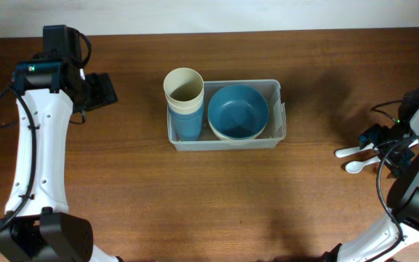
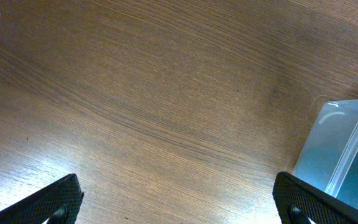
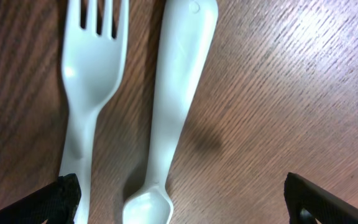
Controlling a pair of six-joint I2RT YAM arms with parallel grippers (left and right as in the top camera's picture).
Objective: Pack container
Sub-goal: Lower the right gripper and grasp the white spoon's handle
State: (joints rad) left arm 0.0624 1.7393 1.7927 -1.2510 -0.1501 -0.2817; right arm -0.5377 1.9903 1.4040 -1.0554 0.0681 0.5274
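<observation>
Fork [image 3: 86, 81] and spoon [image 3: 179, 93], both white, lie side by side on the table [image 1: 195, 204], close under the right wrist camera. The fork tines and the broad end of the spoon handle are at the top of that view. The right gripper [image 3: 185, 202] hangs over them with its jaws spread wide. Only the two fingertips show, one in each lower corner of the view, and neither touches a utensil. In the overhead view this group is at the right edge of the table, well apart from the container [image 1: 224, 143].

The left gripper [image 2: 185, 202] is likewise spread wide and grasps nothing; bare wood shows between its fingertips. One corner of the container is visible at the right edge of the left wrist view.

The container sits at mid-table, between the two arms. Its left part holds a stack of cups [image 1: 184, 87], cream on blue. Its right part holds a blue bowl [image 1: 237, 109] nested in a cream bowl [image 1: 228, 135].
</observation>
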